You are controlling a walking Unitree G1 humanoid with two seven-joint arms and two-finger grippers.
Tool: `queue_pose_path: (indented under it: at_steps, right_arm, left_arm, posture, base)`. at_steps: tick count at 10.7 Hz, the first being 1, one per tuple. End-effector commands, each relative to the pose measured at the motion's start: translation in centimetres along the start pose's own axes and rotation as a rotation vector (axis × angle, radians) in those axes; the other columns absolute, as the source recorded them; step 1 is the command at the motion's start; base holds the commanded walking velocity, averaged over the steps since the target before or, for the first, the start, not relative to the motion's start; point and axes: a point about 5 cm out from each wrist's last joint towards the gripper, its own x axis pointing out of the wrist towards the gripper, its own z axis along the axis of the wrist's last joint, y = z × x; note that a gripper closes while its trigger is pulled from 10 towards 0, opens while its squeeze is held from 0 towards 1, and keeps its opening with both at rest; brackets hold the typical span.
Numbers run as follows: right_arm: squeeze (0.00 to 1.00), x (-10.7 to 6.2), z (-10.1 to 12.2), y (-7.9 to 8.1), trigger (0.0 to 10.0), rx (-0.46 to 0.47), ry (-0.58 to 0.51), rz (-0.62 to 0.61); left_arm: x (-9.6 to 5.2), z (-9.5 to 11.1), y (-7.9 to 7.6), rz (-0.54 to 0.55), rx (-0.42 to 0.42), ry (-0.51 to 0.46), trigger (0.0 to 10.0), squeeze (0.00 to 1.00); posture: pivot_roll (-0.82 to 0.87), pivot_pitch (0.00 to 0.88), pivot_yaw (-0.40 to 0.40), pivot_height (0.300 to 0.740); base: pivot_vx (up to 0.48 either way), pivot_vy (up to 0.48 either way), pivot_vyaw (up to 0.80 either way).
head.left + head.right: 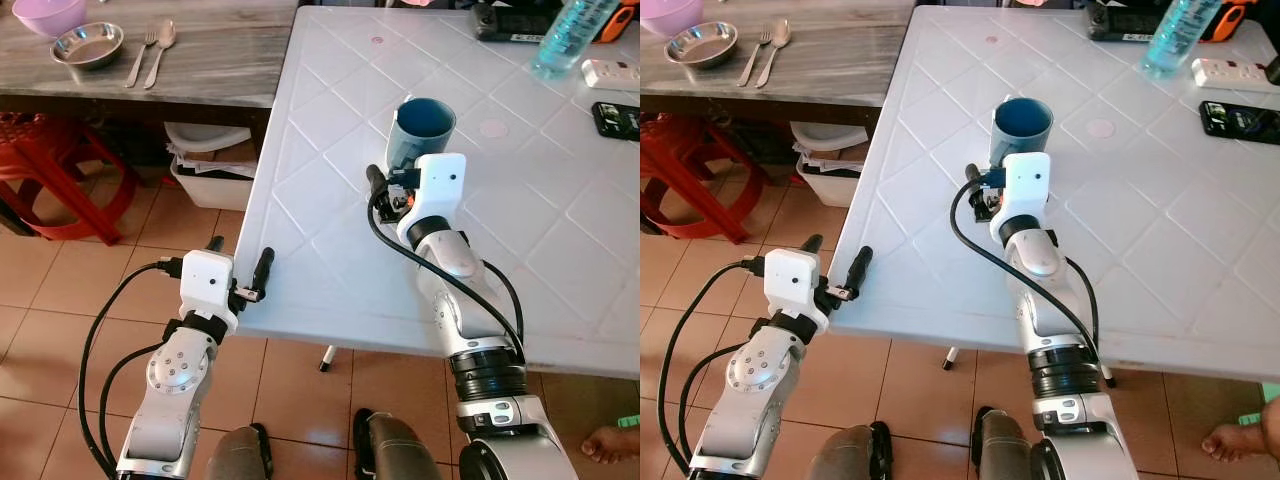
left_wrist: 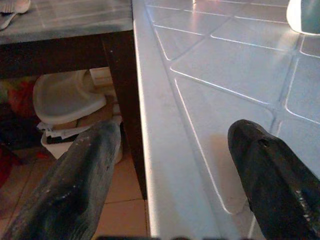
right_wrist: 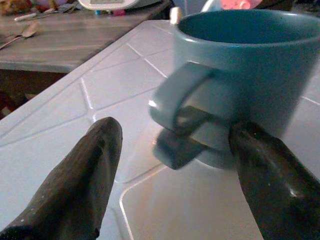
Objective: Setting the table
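A blue mug (image 1: 421,131) stands upright on the white table (image 1: 330,270), near the middle of its left half. The mug looks like glazed ceramic, round, with a thick curved handle that shines a little in the right wrist view. The table top is smooth white plastic, pressed with a pattern of diamond lines, and its edge is rounded.

The right gripper (image 3: 170,165) is just before the mug, low over the table. Its two black fingers (image 3: 82,185) are spread wide; the handle lies between them and the body of the mug is close to one finger, but the fingers do not close on it. The fingers look rough and matte, with small scratches.

The left gripper (image 1: 240,268) is at the left edge of the table, also spread wide, holding nothing. One finger is over the floor of brown tiles (image 1: 130,250) and the other over the table edge.

On the grey wooden table (image 1: 220,60) beside it lie a round steel bowl (image 1: 88,45), a fork (image 1: 140,55) and a spoon (image 1: 160,50). At the far side of the white table there are a clear blue plastic bottle (image 1: 572,35) and a black phone (image 1: 618,120). No writing can be read on any of them.
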Motion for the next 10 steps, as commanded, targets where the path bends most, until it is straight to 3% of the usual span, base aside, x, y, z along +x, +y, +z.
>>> queue_pose_path:
  at_steps: [1, 2, 3, 4, 5, 10]
  right_arm:
    - [0.0, 0.0, 0.2, -0.2, 9.5, -0.006, -0.015, -0.016]
    - [0.0, -0.1, 0.3, -0.6, 6.9, -0.011, -0.024, -0.032]
    - [0.0, -0.1, 0.4, -1.0, 3.5, -0.017, -0.027, -0.051]
    - [0.0, 0.0, 0.5, -1.3, 9.3, -0.024, -0.032, -0.068]
    - [0.0, 0.1, 0.6, -1.6, 10.0, -0.027, -0.032, -0.08]
    - [0.0, -1.1, 0.5, -4.3, 10.0, -0.057, -0.028, -0.207]
  left_arm:
    - [-0.2, 0.0, 0.1, 0.004, 0.012, 0.007, 10.0, 0.0]
    - [-0.2, 0.0, 0.0, 0.001, 0.01, 0.007, 10.0, 0.0]
    - [-0.2, 0.0, 0.0, -0.004, 0.008, 0.006, 10.0, 0.0]
    - [-0.1, 0.1, 0.0, -0.006, 0.007, 0.005, 10.0, 0.0]
    - [-0.1, 0.1, 0.0, -0.007, 0.007, 0.004, 10.0, 0.0]
    - [-0.2, 0.1, 0.1, -0.013, 0.008, 0.003, 10.0, 0.0]
  posture:
    - [-0.01, 0.223, 0.044, 0.74]
    - [-0.01, 0.223, 0.044, 0.74]
    - [-0.01, 0.223, 0.045, 0.74]
    - [-0.01, 0.222, 0.045, 0.74]
    - [-0.01, 0.221, 0.045, 0.74]
    - [-0.01, 0.221, 0.051, 0.74]
  base:
    - [0.0, 0.0, 0.0]
    - [0.0, 0.0, 0.0]
    - [0.0, 0.0, 0.0]
    - [0.0, 0.0, 0.0]
    - [0.0, 0.0, 0.0]
    - [0.0, 0.0, 0.0]
